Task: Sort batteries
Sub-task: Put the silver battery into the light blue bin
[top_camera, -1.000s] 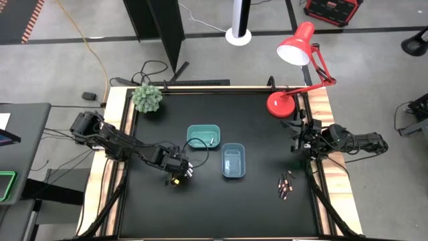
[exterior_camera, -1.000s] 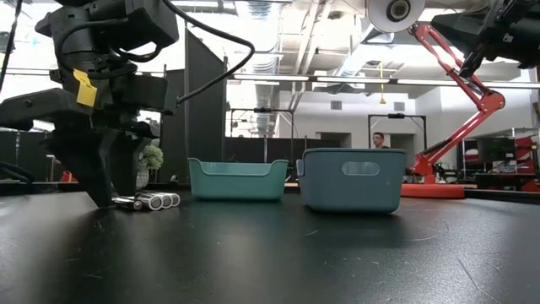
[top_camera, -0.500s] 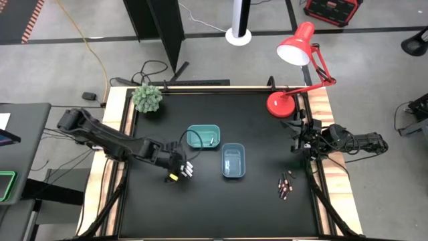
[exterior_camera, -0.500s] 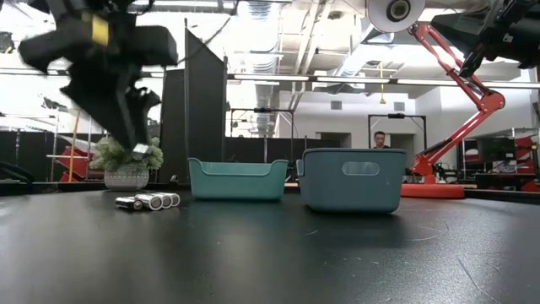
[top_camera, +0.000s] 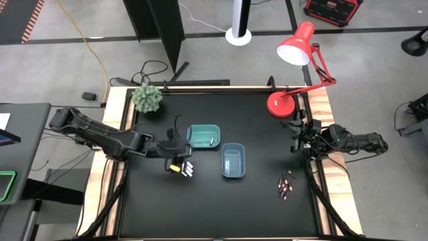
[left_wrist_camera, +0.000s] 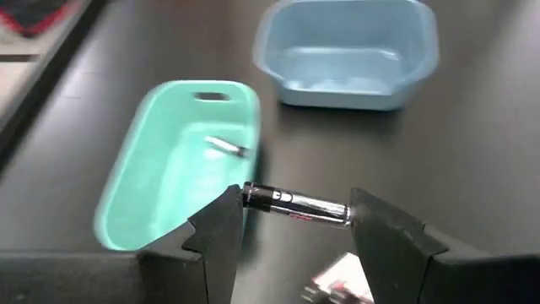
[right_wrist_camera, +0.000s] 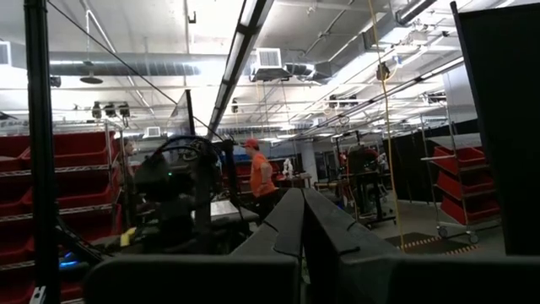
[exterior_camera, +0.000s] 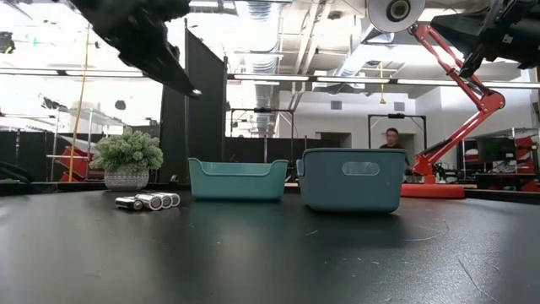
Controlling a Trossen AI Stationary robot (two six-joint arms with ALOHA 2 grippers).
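Note:
My left gripper (left_wrist_camera: 295, 211) hangs over the table near the teal tray (top_camera: 203, 136), shut on one battery (left_wrist_camera: 297, 204) that is dark with a silvery part. A single battery (left_wrist_camera: 226, 147) lies in the teal tray. The blue tray (top_camera: 233, 161) stands beside it. A few white batteries (top_camera: 188, 169) lie side by side on the table under my left gripper (top_camera: 179, 159). Several dark batteries (top_camera: 285, 185) lie near the right edge. My right gripper (right_wrist_camera: 301, 219) is shut at the table's right edge, pointing up into the room. My left gripper holds the battery by its two ends (left_wrist_camera: 251, 196), pinched lengthwise between the two fingertips (left_wrist_camera: 221, 221). The fingers slant down from the table's left, and the battery bridges the gap between them. It hangs level, lifted clear of the table.
A potted plant (top_camera: 147, 98) stands at the far left corner and a red desk lamp (top_camera: 284, 100) at the far right. People show in the room beyond the table. Bare black tabletop (top_camera: 221, 207) lies in front of the trays.
My left gripper has risen from the row of white batteries with one battery between its fingers. It has tipped from pointing steeply down to a shallower slant and has shifted toward the teal tray. The other white batteries have stayed on the table.

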